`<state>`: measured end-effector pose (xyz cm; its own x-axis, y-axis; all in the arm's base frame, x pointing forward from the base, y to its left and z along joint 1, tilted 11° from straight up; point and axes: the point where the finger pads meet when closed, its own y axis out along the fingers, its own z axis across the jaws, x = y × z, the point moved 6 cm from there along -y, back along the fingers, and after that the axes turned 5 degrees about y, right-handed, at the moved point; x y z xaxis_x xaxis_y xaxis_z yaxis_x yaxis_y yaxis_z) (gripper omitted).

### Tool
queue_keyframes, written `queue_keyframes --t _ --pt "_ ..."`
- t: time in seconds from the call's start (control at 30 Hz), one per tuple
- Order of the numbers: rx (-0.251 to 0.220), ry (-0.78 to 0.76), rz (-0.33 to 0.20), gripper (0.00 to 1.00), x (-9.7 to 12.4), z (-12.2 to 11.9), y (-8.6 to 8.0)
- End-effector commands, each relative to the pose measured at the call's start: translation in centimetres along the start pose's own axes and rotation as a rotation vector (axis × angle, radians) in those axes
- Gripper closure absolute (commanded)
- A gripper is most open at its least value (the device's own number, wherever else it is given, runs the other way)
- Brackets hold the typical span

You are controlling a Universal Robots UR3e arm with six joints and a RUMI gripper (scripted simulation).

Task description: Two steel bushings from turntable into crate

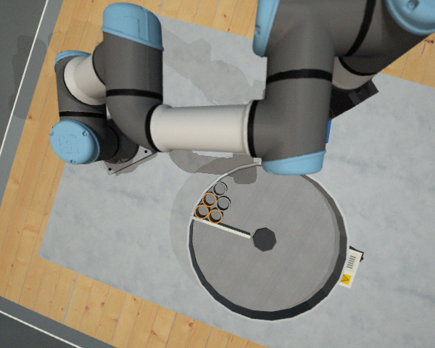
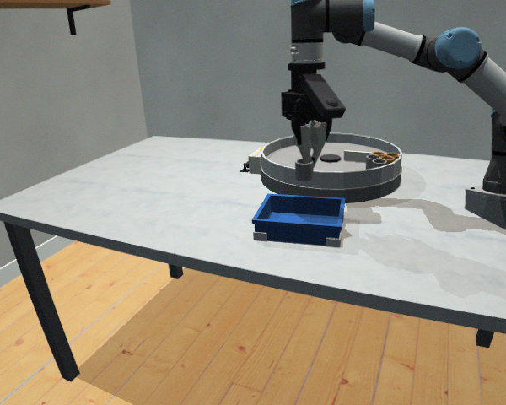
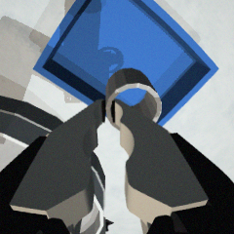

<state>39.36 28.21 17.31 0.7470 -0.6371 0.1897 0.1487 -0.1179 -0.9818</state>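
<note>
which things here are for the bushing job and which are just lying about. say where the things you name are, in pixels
For the job:
- grey steel bushing (image 2: 304,170) (image 3: 132,77) in the hand (image 2: 308,162) (image 3: 108,101)
- two grey steel bushings (image 1: 220,182) (image 1: 229,206) (image 2: 369,164)
- round grey turntable (image 1: 285,270) (image 2: 331,179)
- blue rectangular crate (image 2: 298,231) (image 3: 192,90)

Not needed:
- three orange-rimmed bushings (image 1: 209,193)

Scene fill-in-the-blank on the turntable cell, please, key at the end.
1. The gripper holds a steel bushing by its ____.
2. The crate is coloured ____.
3. On the turntable stand ____ orange-rimmed bushings.
4. Besides those, it carries ____ grey bushings.

Missing words: wall; blue; three; two.
</note>
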Motion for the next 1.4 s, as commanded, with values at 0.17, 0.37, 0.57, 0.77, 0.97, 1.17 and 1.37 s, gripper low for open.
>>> queue_keyframes --t 0.17,0.37,0.57,0.77,0.97,1.17,1.37 --pt "0.0 0.021 -0.001 1.0 -0.21 0.32 -0.11" --pt "0.0 0.032 -0.001 1.0 -0.33 0.44 -0.1" --pt "0.0 0.039 -0.001 1.0 -0.41 0.52 -0.09" --pt "0.0 0.042 -0.001 1.0 -0.45 0.56 -0.09" --pt "0.0 0.045 -0.001 1.0 -0.48 0.59 -0.08" --pt "0.0 0.046 -0.001 1.0 -0.49 0.6 -0.08" --pt "0.0 0.046 -0.001 1.0 -0.5 0.6 -0.08"
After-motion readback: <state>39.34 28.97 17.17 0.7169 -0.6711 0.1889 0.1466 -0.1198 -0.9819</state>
